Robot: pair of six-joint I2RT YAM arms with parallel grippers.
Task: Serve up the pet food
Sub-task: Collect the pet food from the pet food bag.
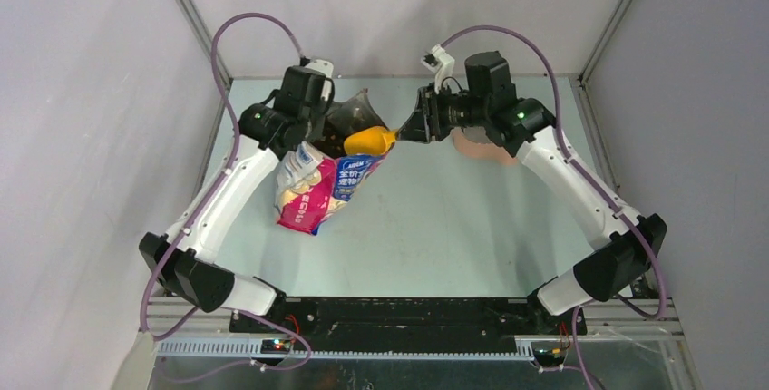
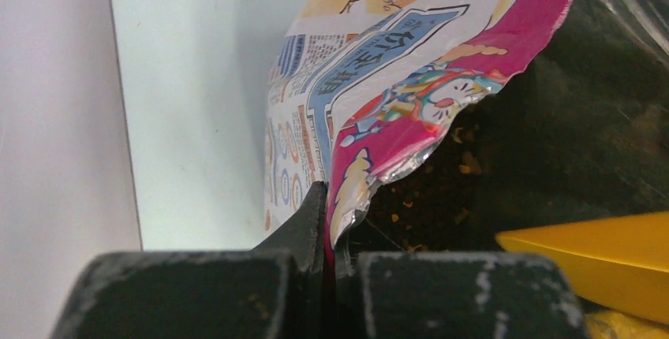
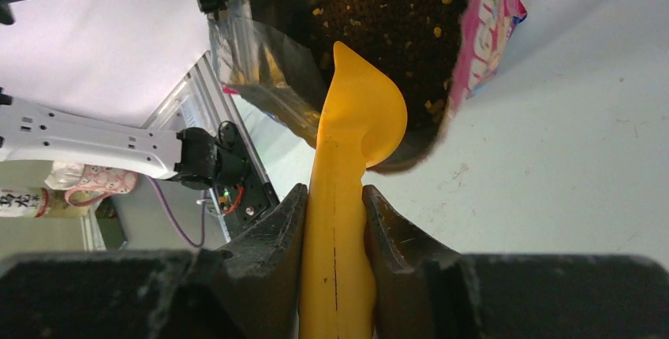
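Over the pale green table point(image 1: 472, 227), left of centre in the top view, hangs the pink-and-blue pet food bag point(image 1: 319, 189). The left gripper point(image 2: 327, 225) is closed tight on its torn edge and keeps the mouth open. The right gripper point(image 3: 335, 201) clamps the handle of the yellow scoop point(image 3: 361, 110), whose bowl is at the bag's mouth. The kibble point(image 3: 379, 8) is inside the bag. The step in hand seems to be scooping; next, the scoop must dig into the pellets and lift level

Pale mint-green surface point(image 1: 453, 227), flat, with small scuffs and specks in the right wrist view. Plain off-white back wall point(image 1: 399, 9), left wall point(image 1: 82, 136) and right wall point(image 1: 698, 91) enclose it. Silver metal posts point(image 1: 186, 4) at the back corners. Black base plate point(image 1: 408, 313) and slotted grey rail point(image 1: 363, 346) along the near edge. Even, soft light, faint shadows.
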